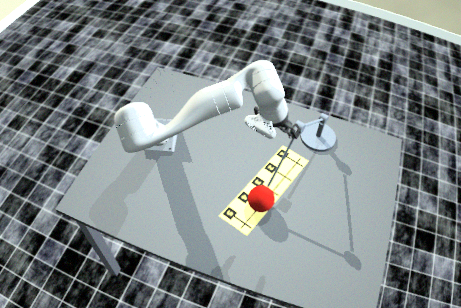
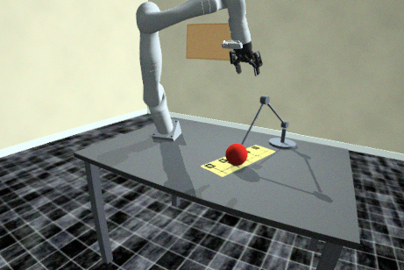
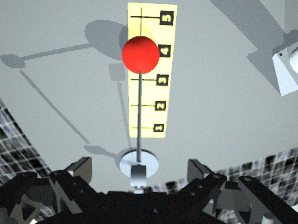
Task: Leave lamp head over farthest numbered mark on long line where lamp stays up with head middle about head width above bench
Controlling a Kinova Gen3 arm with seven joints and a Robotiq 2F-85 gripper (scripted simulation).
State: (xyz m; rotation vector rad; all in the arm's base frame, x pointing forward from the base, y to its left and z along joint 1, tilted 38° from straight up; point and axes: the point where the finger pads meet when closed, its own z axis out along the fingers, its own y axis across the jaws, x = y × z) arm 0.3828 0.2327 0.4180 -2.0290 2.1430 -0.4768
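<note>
The lamp's red round head (image 1: 261, 198) (image 2: 237, 154) (image 3: 140, 54) sits low over the yellow strip (image 1: 295, 167) (image 2: 263, 152) (image 3: 149, 115) of numbered marks. In the wrist view it lies beside the second mark from the far end. A thin grey arm runs from the head up to an elbow (image 2: 265, 100) and down to the round base (image 1: 319, 141) (image 2: 282, 143) (image 3: 127, 161). My gripper (image 1: 291, 131) (image 2: 247, 67) (image 3: 139, 169) is open and empty. It hangs high above the bench, over the lamp's elbow and base, well clear of the head.
The grey bench (image 1: 184, 220) (image 2: 293, 193) carries my arm's mount (image 1: 166, 145) (image 2: 167, 133) at its back left. An orange panel (image 2: 205, 41) hangs on the wall behind. The bench edges drop to a tiled floor.
</note>
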